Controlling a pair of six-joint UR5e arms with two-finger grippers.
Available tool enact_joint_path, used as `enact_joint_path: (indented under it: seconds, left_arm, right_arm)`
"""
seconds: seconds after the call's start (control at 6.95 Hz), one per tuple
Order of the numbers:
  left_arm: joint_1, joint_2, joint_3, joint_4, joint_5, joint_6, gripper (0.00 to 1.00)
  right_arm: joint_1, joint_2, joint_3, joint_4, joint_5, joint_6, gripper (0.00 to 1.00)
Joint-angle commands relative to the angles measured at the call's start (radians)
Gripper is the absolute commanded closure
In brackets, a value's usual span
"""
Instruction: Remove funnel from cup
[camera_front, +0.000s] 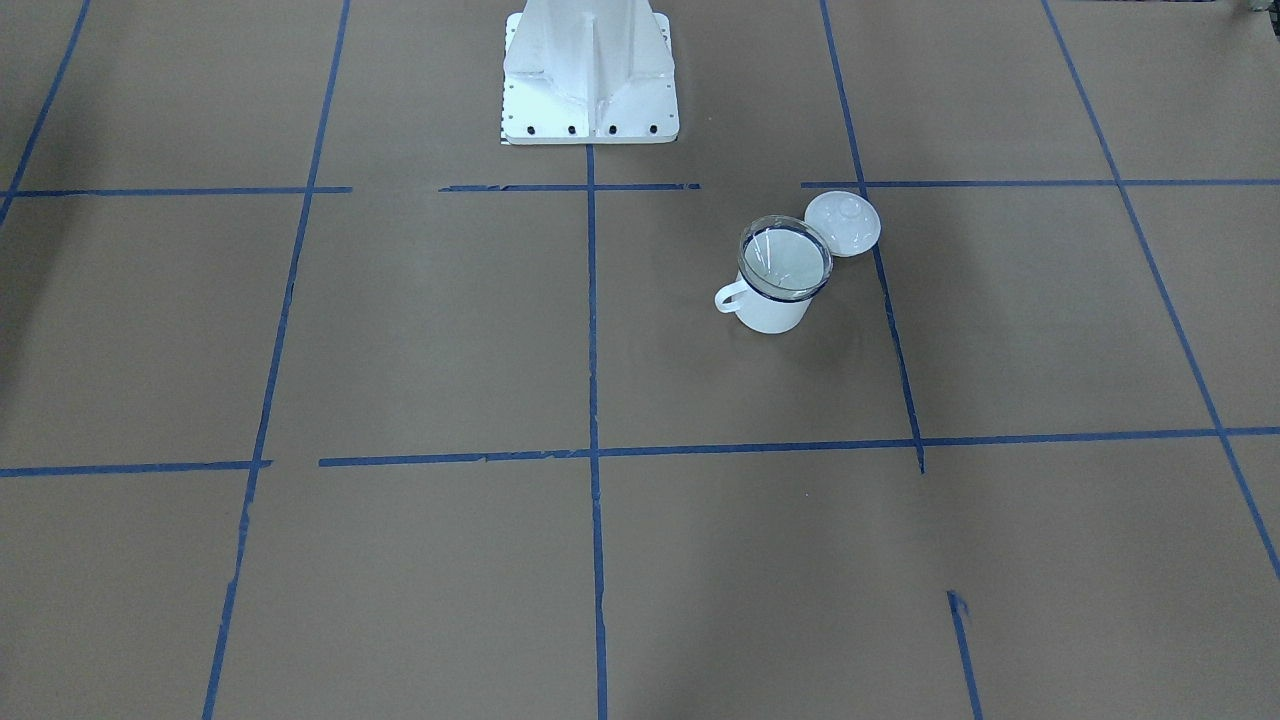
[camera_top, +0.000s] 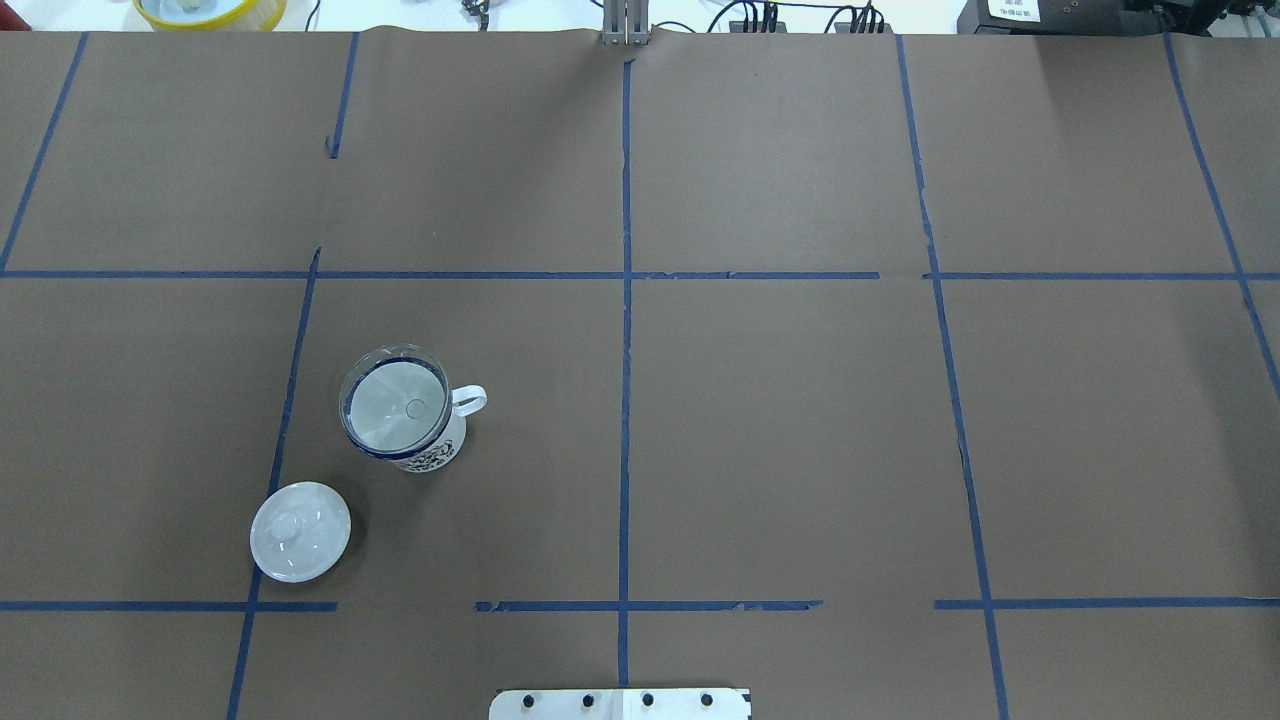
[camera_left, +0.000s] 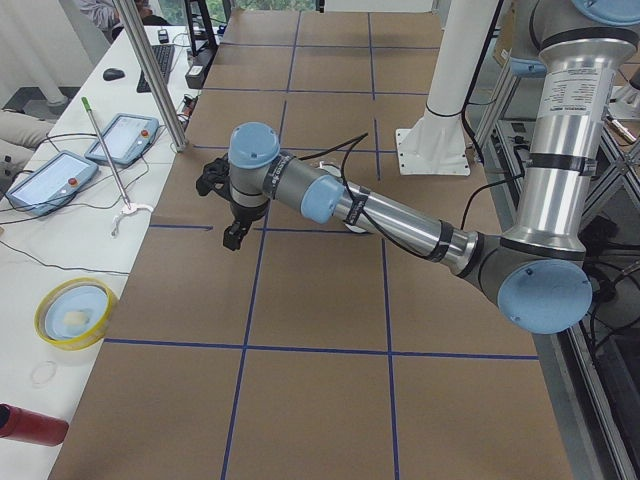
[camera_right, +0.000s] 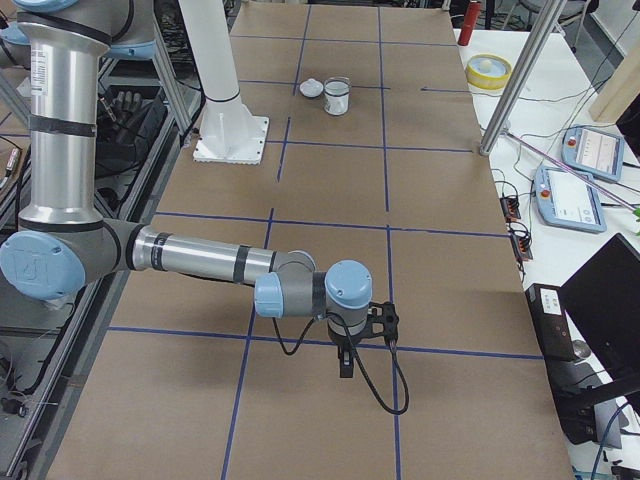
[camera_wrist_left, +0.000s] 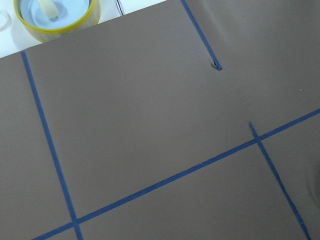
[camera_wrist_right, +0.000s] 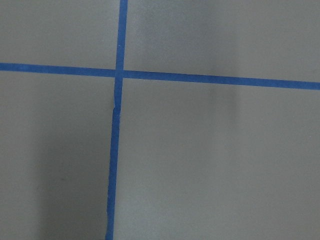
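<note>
The cup (camera_front: 775, 312), a white enamel mug with a dark blue rim, stands upright on the brown table. The clear funnel (camera_front: 785, 262) sits in its mouth. In the overhead view the cup (camera_top: 436, 455) is at the left, with its handle pointing right and the funnel (camera_top: 395, 405) in its top. In the exterior right view the cup (camera_right: 337, 98) is small and far away. My left gripper (camera_left: 232, 238) hangs above the table far from the cup, and it is open. My right gripper (camera_right: 346, 368) is at the table's other end, and it is open too.
A small white domed lid (camera_top: 300, 530) with a knob lies on the table beside the cup. A white stand stands at the table's edge. A yellow-rimmed bowl (camera_left: 72, 312) sits beyond the table's far edge. Blue tape lines cross the table.
</note>
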Motion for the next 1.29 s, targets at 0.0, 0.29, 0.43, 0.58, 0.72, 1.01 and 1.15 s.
enact_joint_path:
  seconds: [0.0, 0.29, 0.43, 0.58, 0.72, 1.01, 1.15]
  left_arm:
    - [0.233, -0.053, -0.114, -0.009, 0.188, -0.42, 0.0]
    - [0.411, -0.205, -0.115, -0.004, 0.227, -0.724, 0.0]
    - [0.508, -0.251, -0.116, -0.001, 0.269, -0.882, 0.0]
    - [0.614, -0.283, -0.099, 0.0, 0.393, -0.964, 0.0]
    - [0.71, -0.299, -0.075, 0.013, 0.476, -1.041, 0.0]
    - [0.765, -0.313, -0.027, 0.013, 0.489, -1.08, 0.01]
    - [0.779, -0.311, -0.021, 0.013, 0.509, -1.08, 0.08]
  right_arm:
    - [0.0, 0.0, 0.0, 0.0, 0.0, 0.0, 0.0]
    - [0.0, 0.0, 0.0, 0.0, 0.0, 0.0, 0.0]
    - [0.0, 0.0, 0.0, 0.0, 0.0, 0.0, 0.0]
    - [0.0, 0.0, 0.0, 0.0, 0.0, 0.0, 0.0]
    - [0.0, 0.0, 0.0, 0.0, 0.0, 0.0, 0.0]
    - [0.0, 0.0, 0.0, 0.0, 0.0, 0.0, 0.0]
    - [0.0, 0.0, 0.0, 0.0, 0.0, 0.0, 0.0]
